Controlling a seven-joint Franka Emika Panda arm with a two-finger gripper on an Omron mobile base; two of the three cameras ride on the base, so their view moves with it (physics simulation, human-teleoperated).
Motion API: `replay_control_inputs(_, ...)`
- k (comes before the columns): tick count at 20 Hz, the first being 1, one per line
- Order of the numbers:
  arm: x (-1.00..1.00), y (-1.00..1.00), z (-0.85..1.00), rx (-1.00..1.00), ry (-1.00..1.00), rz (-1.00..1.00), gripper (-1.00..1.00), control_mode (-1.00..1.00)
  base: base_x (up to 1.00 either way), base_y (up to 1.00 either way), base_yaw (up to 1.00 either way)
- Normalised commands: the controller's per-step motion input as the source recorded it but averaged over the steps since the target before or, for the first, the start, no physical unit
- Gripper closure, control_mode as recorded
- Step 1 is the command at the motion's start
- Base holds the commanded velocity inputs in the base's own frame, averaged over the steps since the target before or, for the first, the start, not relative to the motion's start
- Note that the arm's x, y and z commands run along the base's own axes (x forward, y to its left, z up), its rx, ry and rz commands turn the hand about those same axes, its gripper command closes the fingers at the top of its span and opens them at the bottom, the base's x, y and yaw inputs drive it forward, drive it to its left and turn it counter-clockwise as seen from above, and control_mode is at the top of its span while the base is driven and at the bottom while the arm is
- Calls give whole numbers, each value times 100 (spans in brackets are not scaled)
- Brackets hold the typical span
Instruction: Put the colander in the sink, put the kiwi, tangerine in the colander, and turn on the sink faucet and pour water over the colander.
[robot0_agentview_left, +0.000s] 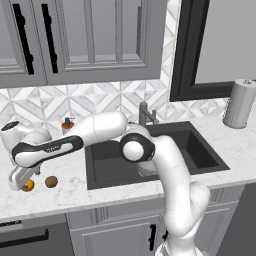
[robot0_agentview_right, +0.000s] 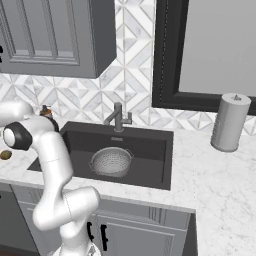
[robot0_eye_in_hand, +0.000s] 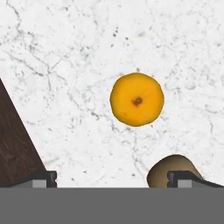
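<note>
On the white marble counter left of the sink (robot0_agentview_left: 200, 150), the tangerine (robot0_eye_in_hand: 137, 99) lies right under my gripper (robot0_eye_in_hand: 116, 179). The gripper is open, its fingertips (robot0_eye_in_hand: 43, 178) wide apart above the fruit and not touching it. The brown kiwi (robot0_eye_in_hand: 171, 171) lies just beside the tangerine, partly behind one fingertip. From the left base view, the gripper (robot0_agentview_left: 21, 183) hovers over the tangerine (robot0_agentview_left: 28, 186), with the kiwi (robot0_agentview_left: 51, 181) to its right. The silver colander (robot0_agentview_right: 111, 161) stands in the sink (robot0_agentview_right: 150, 150), empty. The faucet (robot0_agentview_right: 117, 119) stands behind the basin, no water running.
A soap dispenser (robot0_agentview_left: 67, 125) stands at the back of the counter left of the faucet (robot0_agentview_left: 144, 115). A paper towel roll (robot0_agentview_left: 240, 102) stands on the counter at the far right. The counter's front edge (robot0_eye_in_hand: 26, 144) runs close to the tangerine.
</note>
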Motion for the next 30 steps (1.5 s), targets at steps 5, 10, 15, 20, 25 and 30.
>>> replay_control_inputs(5, 2, 0, -33, -1, 0, 0, -100, -100, 0, 0, 0)
replay_control_inputs(10, 5, 0, -35, -1, 0, 0, -100, -100, 0, 0, 0)
replay_control_inputs(15, 18, 4, -26, -1, 0, 0, -100, -100, 0, 0, 0)
replay_control_inputs(20, 29, 14, -18, -1, 0, 0, -100, -100, 0, 0, 0)
replay_control_inputs(25, 28, 35, -13, -3, 2, 0, -100, -100, 0, 0, 0)
replay_control_inputs(30, 21, 35, -10, -3, 2, 0, -100, -100, 0, 0, 0)
